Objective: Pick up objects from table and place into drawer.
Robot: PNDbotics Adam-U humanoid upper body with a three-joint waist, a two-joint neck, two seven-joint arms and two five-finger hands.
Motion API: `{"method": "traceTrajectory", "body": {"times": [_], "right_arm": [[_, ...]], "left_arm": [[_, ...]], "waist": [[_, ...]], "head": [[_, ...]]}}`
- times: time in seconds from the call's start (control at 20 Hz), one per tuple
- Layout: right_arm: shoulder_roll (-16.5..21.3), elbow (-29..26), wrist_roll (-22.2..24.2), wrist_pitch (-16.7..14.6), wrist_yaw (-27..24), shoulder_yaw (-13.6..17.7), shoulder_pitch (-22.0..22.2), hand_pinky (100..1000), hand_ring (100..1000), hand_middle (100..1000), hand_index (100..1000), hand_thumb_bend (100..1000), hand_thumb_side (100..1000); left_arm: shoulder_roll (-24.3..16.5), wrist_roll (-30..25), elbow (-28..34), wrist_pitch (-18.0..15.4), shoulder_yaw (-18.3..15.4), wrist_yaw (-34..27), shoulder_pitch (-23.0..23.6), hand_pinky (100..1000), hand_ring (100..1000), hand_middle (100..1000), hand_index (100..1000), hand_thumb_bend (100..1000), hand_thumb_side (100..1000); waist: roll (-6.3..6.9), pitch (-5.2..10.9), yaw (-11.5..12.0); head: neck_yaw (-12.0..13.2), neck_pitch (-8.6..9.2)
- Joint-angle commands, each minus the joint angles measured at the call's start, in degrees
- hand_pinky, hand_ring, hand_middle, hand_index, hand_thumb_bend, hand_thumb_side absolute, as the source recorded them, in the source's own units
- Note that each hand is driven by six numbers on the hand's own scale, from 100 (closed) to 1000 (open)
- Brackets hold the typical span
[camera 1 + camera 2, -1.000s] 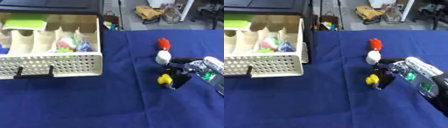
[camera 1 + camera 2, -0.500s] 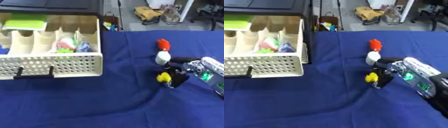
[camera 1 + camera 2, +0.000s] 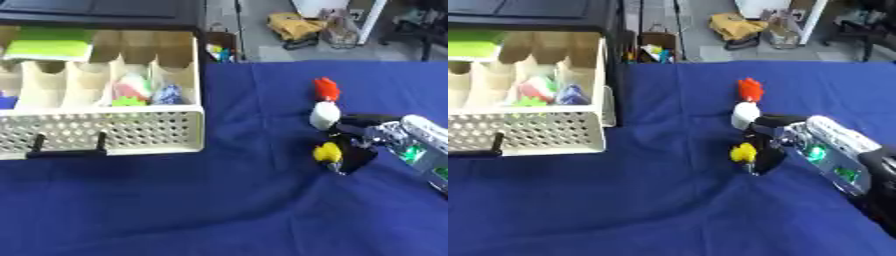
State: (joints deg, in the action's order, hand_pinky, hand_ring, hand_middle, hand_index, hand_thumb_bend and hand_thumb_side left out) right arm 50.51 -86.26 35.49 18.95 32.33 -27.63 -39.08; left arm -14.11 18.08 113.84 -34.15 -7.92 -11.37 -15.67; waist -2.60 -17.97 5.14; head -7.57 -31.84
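The small yellow rounded object lies on the cloth; it is at the open black right hand; transport to the cream perforated drawer is judged next.

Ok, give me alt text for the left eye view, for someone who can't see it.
The robot's right hand holds its open fingers at a small yellow object on a blue tablecloth, beside a white object and a red one. An open cream drawer sits at left.

bare cloth (broad) before drawer
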Motion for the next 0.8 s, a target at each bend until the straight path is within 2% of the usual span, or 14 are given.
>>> {"method": "traceTrajectory", "body": {"times": [0.05,0.6,0.8], "right_arm": [[3.9,-3.9,-0.8,-0.1,-1.7,2.0,-0.7,371,551,412,458,249,331],[7.4,-13.8,-0.4,3.8,-4.0,4.1,-0.7,369,543,406,449,239,350],[7.7,-17.3,-1.3,4.5,-3.9,5.3,-3.4,361,527,393,438,237,386]], "left_arm": [[-1.4,-0.1,0.8,0.0,-0.1,-0.2,-0.4,377,561,619,819,254,982],[-1.9,-0.2,0.8,0.0,-0.1,-0.6,-0.4,380,562,619,820,253,982],[-2.1,-0.2,0.8,0.0,-0.1,-0.7,-0.1,380,563,619,819,252,982]], "waist": [[-0.09,1.50,-0.2],[-0.35,2.08,-0.5],[-0.47,2.57,-0.5]], "head": [[0.2,0.17],[0.3,-0.17],[0.2,-0.46]]}}
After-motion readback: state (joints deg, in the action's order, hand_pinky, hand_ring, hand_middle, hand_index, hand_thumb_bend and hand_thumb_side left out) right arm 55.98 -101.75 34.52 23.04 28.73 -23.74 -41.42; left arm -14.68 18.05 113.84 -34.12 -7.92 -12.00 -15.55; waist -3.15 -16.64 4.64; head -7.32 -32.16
